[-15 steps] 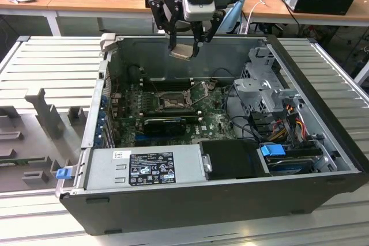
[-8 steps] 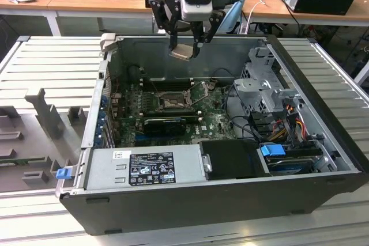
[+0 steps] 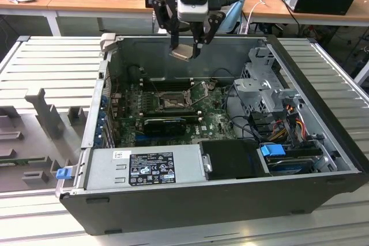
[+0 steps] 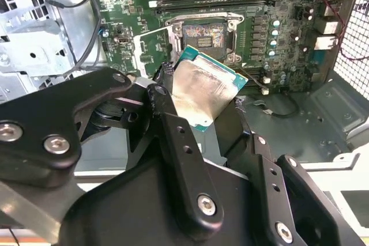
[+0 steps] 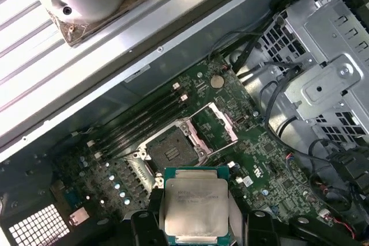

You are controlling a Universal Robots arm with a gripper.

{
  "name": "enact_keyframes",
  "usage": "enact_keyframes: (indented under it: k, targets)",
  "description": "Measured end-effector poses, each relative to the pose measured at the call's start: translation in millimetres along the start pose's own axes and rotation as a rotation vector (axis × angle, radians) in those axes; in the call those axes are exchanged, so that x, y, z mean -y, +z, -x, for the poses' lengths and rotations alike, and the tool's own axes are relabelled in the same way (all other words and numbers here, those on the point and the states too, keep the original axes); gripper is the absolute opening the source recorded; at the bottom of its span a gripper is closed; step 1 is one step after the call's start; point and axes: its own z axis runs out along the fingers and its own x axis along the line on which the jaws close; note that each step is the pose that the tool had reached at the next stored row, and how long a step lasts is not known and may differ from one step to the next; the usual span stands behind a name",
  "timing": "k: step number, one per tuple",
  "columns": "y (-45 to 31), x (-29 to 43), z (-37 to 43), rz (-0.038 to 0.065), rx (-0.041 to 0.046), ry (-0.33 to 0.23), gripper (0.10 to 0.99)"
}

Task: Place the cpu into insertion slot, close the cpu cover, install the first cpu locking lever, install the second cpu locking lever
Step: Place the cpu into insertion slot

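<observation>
My gripper [image 3: 185, 51] hangs over the far side of the open computer case [image 3: 230, 203], my fingers [image 3: 203, 34] clamped on the edges of the cpu [image 3: 183, 53], metal face up, likely so its underside can seat; below, the insertion slot [image 3: 172, 101] lies bare, the cpu cover [image 5: 214, 127] swung open beside it
</observation>
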Motion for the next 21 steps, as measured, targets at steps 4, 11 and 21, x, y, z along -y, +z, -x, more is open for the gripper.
enact_keyframes:
  k: [4,11,21]
  targets:
    - [0.1,0.0,0.0,0.001,0.0022,0.026,0.533]
    - [0.4,0.0,0.0,0.001,0.0056,0.066,0.533]
    - [0.6,0.1,0.0,0.002,0.01,0.117,0.533]
